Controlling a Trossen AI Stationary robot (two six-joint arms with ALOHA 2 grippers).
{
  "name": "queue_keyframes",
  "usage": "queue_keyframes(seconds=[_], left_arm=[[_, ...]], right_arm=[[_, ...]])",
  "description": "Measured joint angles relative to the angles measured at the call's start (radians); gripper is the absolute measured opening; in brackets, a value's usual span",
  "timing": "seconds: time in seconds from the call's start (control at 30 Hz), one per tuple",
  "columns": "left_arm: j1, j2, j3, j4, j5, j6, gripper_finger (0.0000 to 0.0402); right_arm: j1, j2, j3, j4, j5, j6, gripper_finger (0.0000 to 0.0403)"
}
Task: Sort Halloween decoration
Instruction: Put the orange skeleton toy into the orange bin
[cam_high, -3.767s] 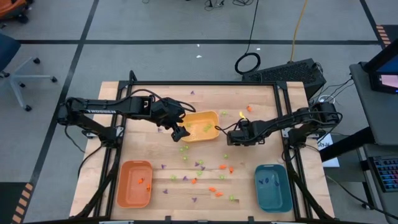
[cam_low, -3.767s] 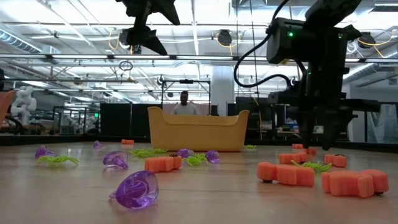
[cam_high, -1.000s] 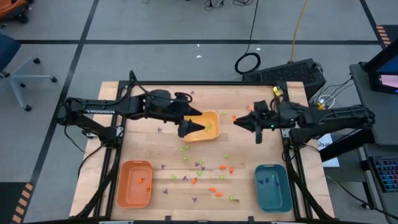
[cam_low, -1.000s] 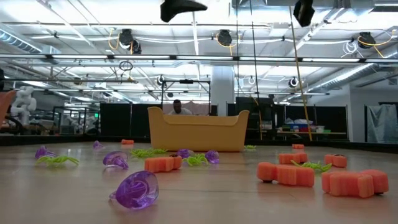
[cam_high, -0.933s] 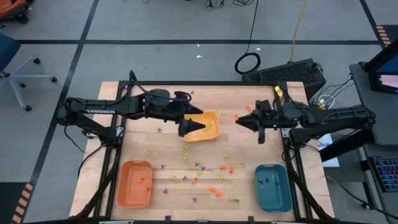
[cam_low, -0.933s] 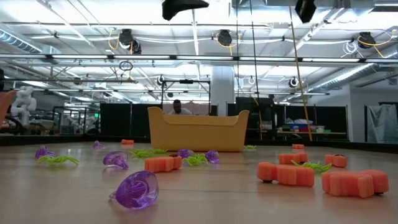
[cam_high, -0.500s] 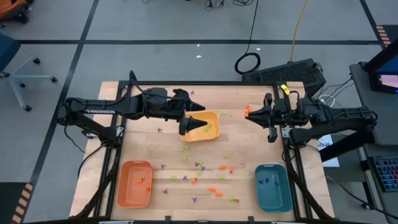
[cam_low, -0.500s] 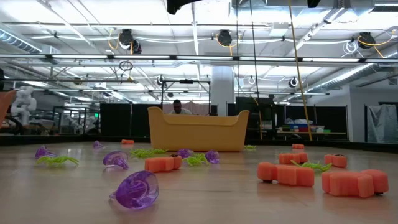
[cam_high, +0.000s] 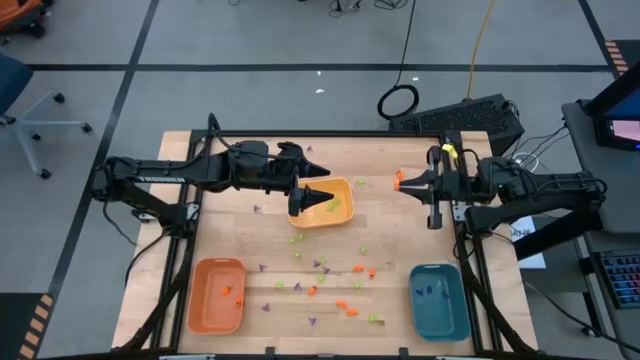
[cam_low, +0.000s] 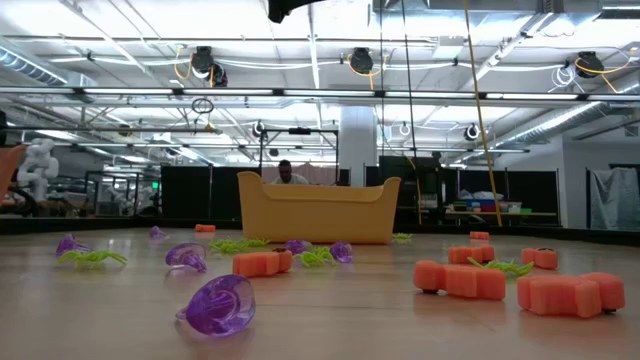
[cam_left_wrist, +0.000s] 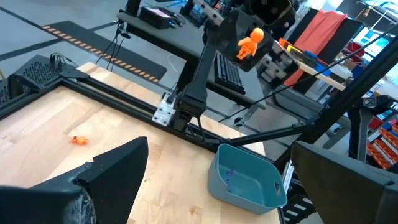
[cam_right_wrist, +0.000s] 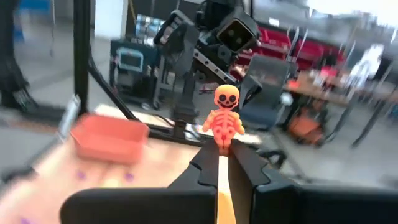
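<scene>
My left fingers (cam_high: 318, 197) hang spread over the far tray (cam_high: 345, 204) at the bench's (cam_high: 390, 240) middle back. My right fingers (cam_high: 400, 180), near the right rear edge, pinch a small figure (cam_right_wrist: 225, 122). Loose pieces (cam_high: 345, 306) lie between two near-corner trays (cam_high: 216, 298) (cam_high: 440, 302).

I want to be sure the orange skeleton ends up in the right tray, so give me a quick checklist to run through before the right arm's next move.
1. Right gripper shut on the orange skeleton figure: ok, the feet sit pinched between the fingers.
2. Figure lifted clear of the table: ok, held high near the right edge.
3. Orange tray has room: ok, only a few pieces inside.
4. Path to that tray clear: not ok, the left gripper hangs open over the yellow tray, between the two.
5. Grip firm enough for the cross-table trip: cannot tell.
</scene>
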Motion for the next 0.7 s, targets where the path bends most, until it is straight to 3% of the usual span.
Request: queue_keyframes(seconds=[0.17,0.33,0.7], left_arm=[[0.0,0.0,0.0,0.0,0.0,0.008,0.04],[0.0,0.0,0.0,-0.001,0.0,0.032,0.04],[0.0,0.0,0.0,-0.001,0.005,0.032,0.04]], right_arm=[[-0.001,0.0,0.0,0.0,0.033,-0.182,0.0],[-0.001,0.002,0.0,0.0,0.082,-0.214,0.0],[-0.001,0.002,0.0,0.0,0.082,-0.21,0.0]])
